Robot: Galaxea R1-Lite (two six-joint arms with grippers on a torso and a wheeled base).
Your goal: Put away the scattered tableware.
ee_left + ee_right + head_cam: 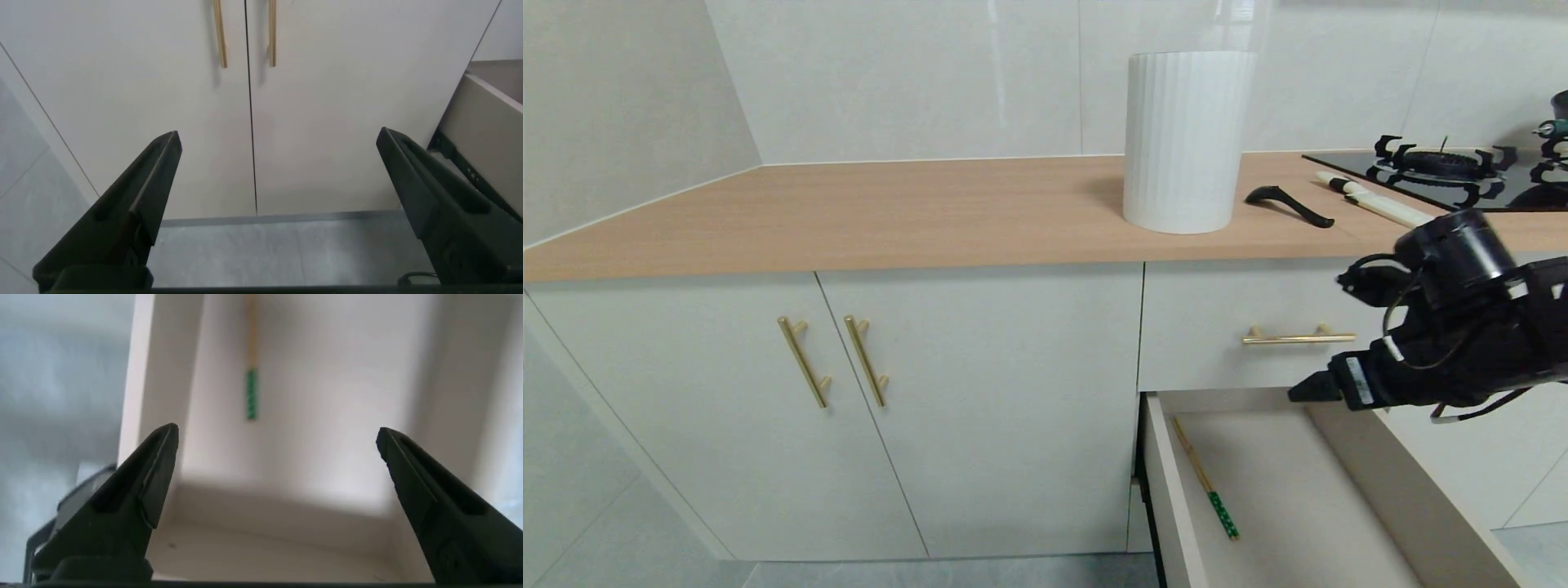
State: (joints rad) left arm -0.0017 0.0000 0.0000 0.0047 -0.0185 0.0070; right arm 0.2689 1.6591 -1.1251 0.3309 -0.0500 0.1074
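A chopstick (1205,479) with a green dotted end lies inside the open drawer (1168,482), along its left wall; it also appears in the right wrist view as the chopstick (251,376). On the wooden countertop (890,212) lie a black utensil (1289,203) and a cream-coloured utensil (1376,204). My right gripper (1311,394) hangs over the drawer's back right part, open and holding nothing (274,449). My left gripper (278,155) is open, facing the cabinet doors low near the floor.
A tall white ribbed container (1186,140) stands on the counter beside the black utensil. A gas hob (1445,167) sits at the far right. Above the open drawer is a shut drawer with a gold handle (1298,336). Two cabinet doors with gold handles (833,371) are on the left.
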